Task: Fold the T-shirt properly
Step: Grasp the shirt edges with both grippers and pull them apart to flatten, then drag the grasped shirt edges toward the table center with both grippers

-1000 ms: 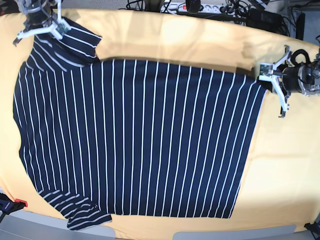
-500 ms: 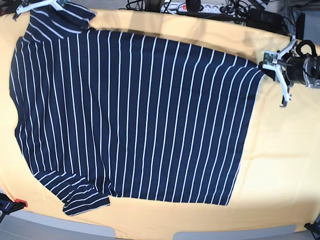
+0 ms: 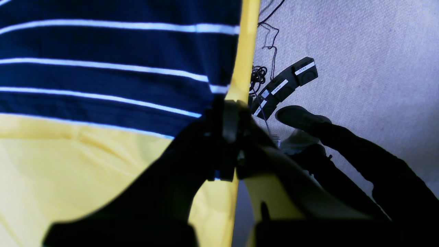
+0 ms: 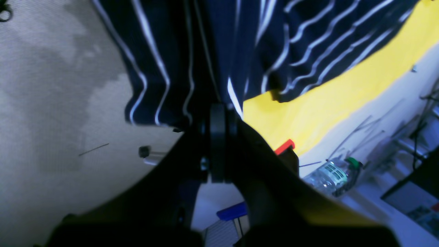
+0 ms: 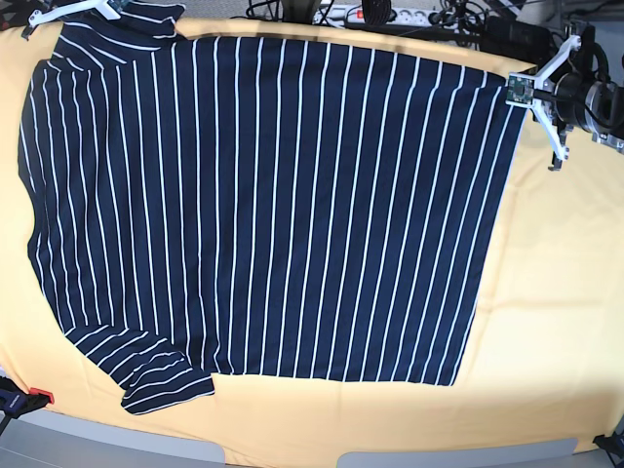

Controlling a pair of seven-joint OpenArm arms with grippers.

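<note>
While the dark navy white-striped cloth T-shirt [image 5: 263,195] is spread flat across the yellow-covered table [image 5: 546,322], its far corners clamped by left gripper [image 5: 531,93] and right gripper [image 4: 219,113], even tension should be kept.

The left gripper [image 5: 527,93] is out at the far right corner, arm reaching in from the right edge, its jaws pressed together on the corner of the T-shirt [image 5: 273,205]. The right gripper [image 4: 219,116] sits at the far left corner, barely inside the overhead view, jaws clamped tight on the bunched cloth by the sleeve
</note>
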